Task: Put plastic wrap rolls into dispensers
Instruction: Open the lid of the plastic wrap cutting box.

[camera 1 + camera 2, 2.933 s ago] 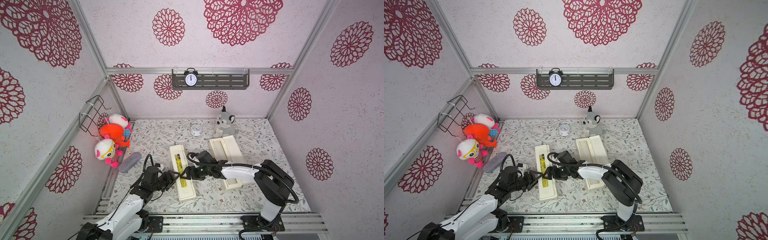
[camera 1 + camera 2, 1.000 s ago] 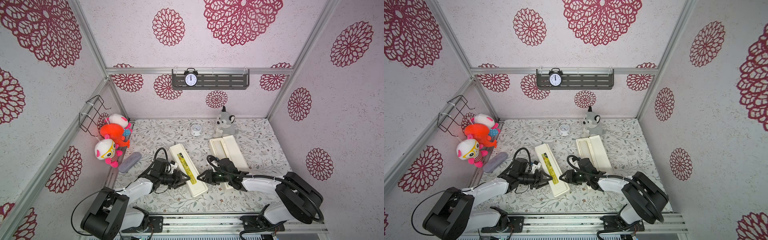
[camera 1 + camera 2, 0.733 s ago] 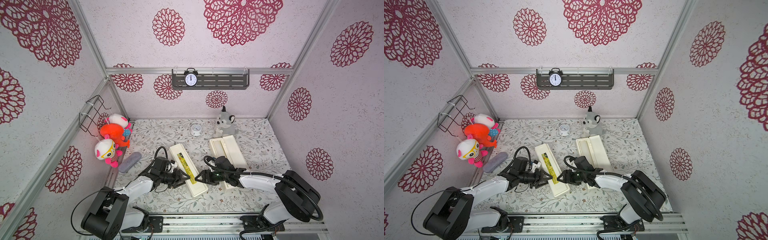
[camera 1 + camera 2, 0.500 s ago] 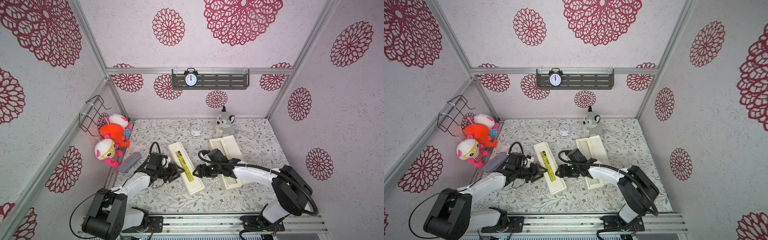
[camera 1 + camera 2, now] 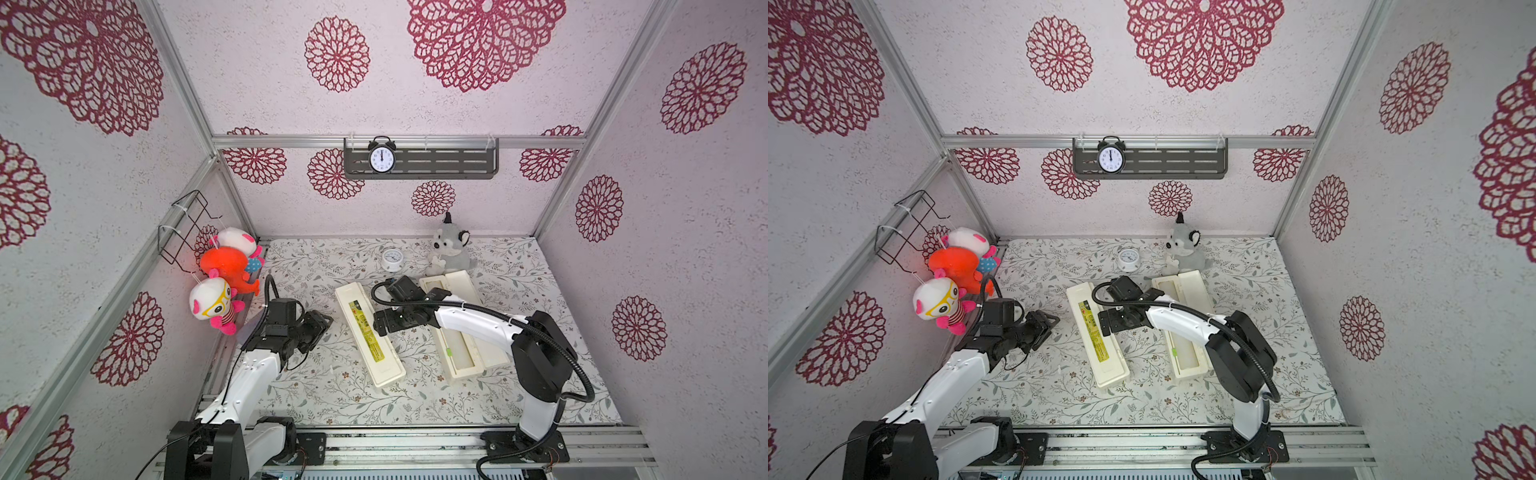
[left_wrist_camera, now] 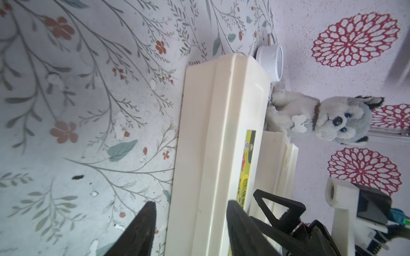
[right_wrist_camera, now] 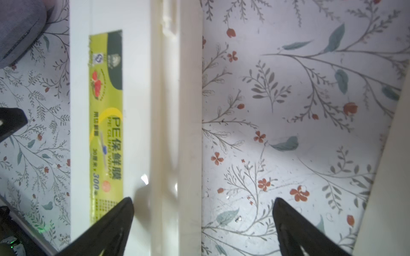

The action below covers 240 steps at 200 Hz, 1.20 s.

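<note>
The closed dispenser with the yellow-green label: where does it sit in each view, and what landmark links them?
Top views: the closed dispenser lies slanted mid-table, between the two arms.
Left wrist: closed dispenser runs down the middle of the picture.
Right wrist: closed dispenser runs top to bottom, left of centre.
Shared landmark: its yellow-green label.

The closed dispenser [image 5: 369, 332] lies slantwise mid-table. Left of it hovers the left gripper [image 5: 322, 326], apart from it; at its right edge is the right gripper [image 5: 380, 326]. Right of it, near and roughly parallel, lies the open dispenser [image 5: 455, 322]. Behind the closed dispenser stand the small clock [image 5: 391, 260] and, farther right, the plush husky [image 5: 451, 249].
</note>
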### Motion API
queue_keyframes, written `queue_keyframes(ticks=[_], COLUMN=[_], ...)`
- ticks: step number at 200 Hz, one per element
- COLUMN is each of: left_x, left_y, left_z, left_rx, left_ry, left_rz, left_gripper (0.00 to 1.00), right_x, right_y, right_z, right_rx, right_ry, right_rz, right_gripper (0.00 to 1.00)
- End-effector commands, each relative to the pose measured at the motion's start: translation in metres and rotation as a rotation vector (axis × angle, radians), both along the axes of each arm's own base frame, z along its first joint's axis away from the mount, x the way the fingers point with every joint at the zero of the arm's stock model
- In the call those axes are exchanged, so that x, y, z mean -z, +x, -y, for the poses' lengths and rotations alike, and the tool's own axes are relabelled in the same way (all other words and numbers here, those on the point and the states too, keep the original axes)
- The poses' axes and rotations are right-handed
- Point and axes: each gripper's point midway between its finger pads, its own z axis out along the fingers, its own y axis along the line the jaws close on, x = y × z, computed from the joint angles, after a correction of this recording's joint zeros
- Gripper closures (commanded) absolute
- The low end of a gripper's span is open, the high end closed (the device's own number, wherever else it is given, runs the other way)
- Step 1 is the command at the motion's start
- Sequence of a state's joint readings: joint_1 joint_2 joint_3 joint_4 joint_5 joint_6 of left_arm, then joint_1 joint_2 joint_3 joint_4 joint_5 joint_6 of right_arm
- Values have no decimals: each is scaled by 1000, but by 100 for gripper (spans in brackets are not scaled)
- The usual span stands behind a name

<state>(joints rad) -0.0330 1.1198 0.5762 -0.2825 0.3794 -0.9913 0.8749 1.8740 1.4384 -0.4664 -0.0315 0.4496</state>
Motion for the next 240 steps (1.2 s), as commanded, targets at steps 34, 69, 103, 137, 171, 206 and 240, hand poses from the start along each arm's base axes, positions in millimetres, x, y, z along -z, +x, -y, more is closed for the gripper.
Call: queue_keyframes(ticks=[34, 69, 103, 137, 171, 206, 240], left_x=[13, 19, 22, 25, 26, 25, 15], left_y=[-7, -7, -6, -4, -2, 2, 14], left_z=[-9, -7, -5, -4, -2, 2, 16], left_rx=[-15, -9, -6, 0, 9, 24, 50], left_ry=[13, 0, -12, -20, -29, -46, -122], left_rz=[-23, -31, -36, -40, -38, -29, 17], left_gripper=[44, 44, 44, 44, 44, 44, 44], right_x=[1, 16, 25, 23, 27, 12, -8], right_y=[2, -3, -6, -10, -13, -22, -24], right_z=[-24, -34, -40, -46, -46, -59, -67], right_rx=[-54, -78, -85, -101, -99, -132, -140], right_ry=[-62, -109, -173, -197, -210, -81, 69], right_rz=[22, -1, 10, 23, 22, -26, -71], right_gripper=[1, 1, 1, 1, 1, 2, 3])
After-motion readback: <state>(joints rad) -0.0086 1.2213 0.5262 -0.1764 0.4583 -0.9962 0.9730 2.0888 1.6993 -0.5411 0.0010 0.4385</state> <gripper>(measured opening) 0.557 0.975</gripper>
